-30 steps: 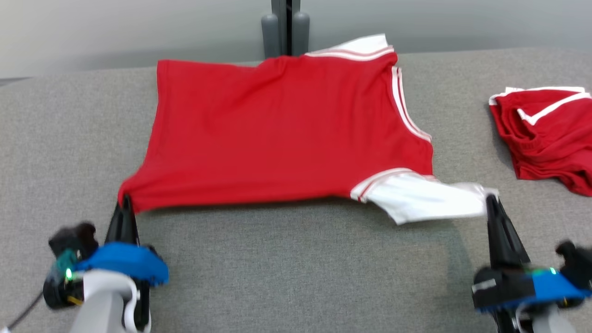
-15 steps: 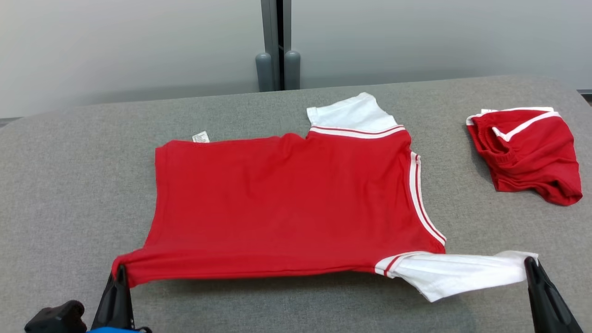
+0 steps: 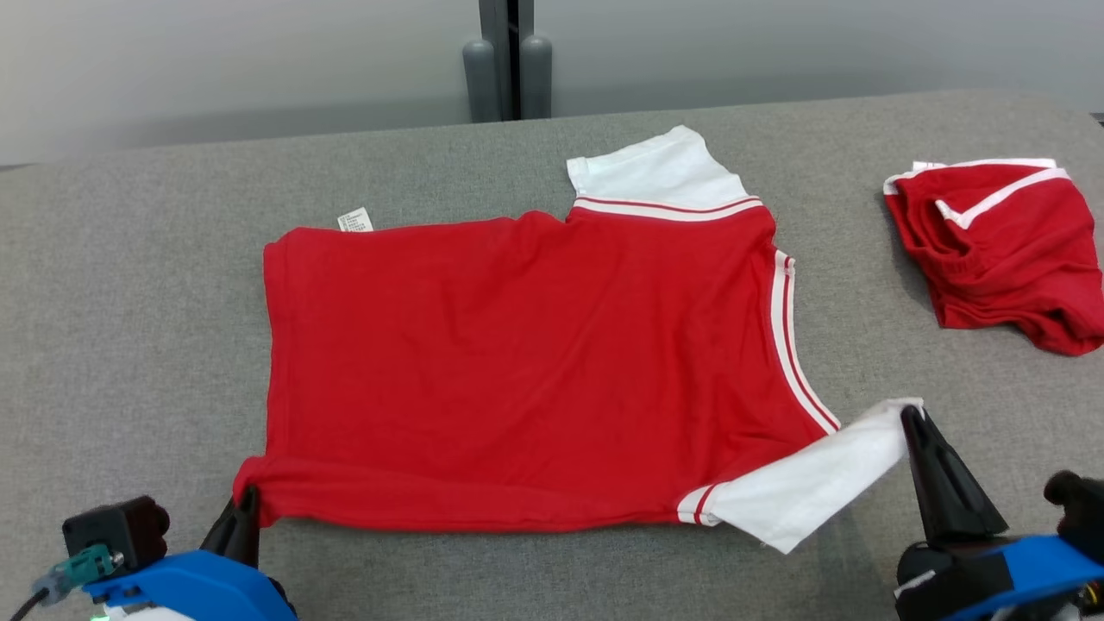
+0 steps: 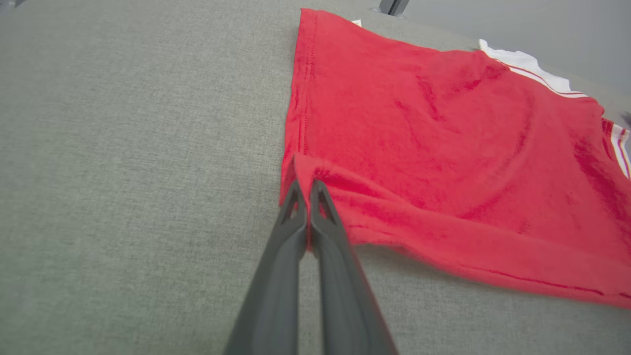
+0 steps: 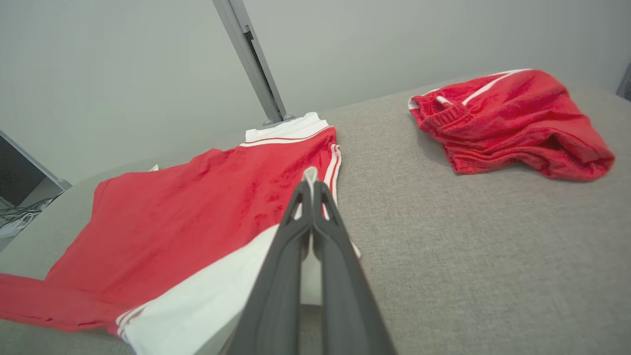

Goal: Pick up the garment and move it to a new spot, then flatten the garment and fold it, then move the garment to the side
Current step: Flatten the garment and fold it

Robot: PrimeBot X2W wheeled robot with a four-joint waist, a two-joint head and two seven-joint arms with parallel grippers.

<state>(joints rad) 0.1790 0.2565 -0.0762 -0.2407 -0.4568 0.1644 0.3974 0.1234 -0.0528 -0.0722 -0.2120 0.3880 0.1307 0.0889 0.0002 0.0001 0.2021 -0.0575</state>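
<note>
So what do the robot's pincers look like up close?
The left pincer and right pincer each have two long, dark, pointed fingers with triangle holes near the tips. Behind each sits a bright blue cover. Beside the left one is a black block with a teal plug and a dark cable.

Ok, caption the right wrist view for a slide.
Right gripper pinches red shirt by its white sleeve; second red garment lies apart.

Right gripper (image 3: 908,414) carrying the white sleeve (image 3: 802,483) inward toward the striped shoulder edge of the garment (image 3: 517,362), sleeve now slanting rather than stretching sideways, near hem slackening and bunching beside the left gripper (image 3: 250,495), far half settling flat
</note>
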